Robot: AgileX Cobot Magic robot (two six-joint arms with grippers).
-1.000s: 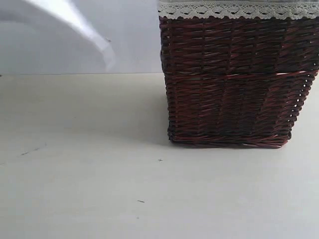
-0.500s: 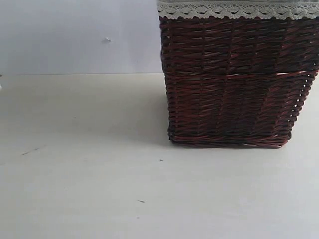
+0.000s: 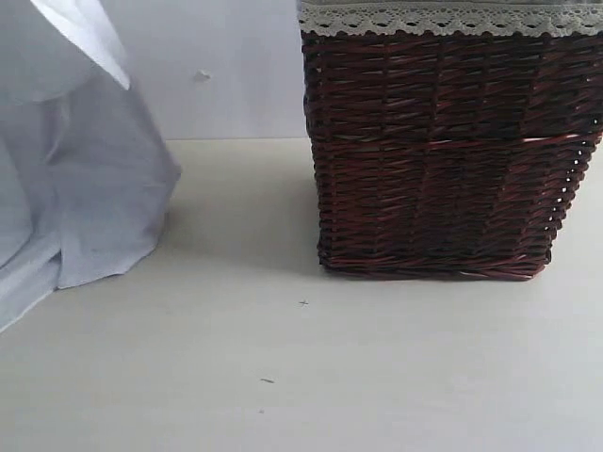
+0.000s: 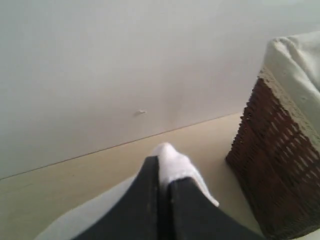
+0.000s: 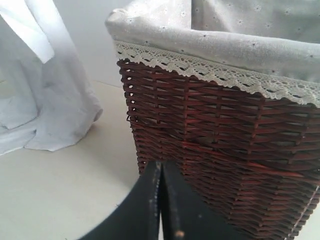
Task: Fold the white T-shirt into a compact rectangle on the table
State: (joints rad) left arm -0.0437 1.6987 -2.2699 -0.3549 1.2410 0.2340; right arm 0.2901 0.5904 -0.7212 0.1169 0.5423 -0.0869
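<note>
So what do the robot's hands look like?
Both are matte black. The left gripper and the right gripper each have two smooth fingers that narrow towards the tips, a bit like a beak. No cables or markings show, and the arms themselves are out of sight.

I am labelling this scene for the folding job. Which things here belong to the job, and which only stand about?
For the job:
- white T-shirt, pinched in the left fingers
- table

Standing about:
- dark wicker basket with lace trim
- wall
</note>
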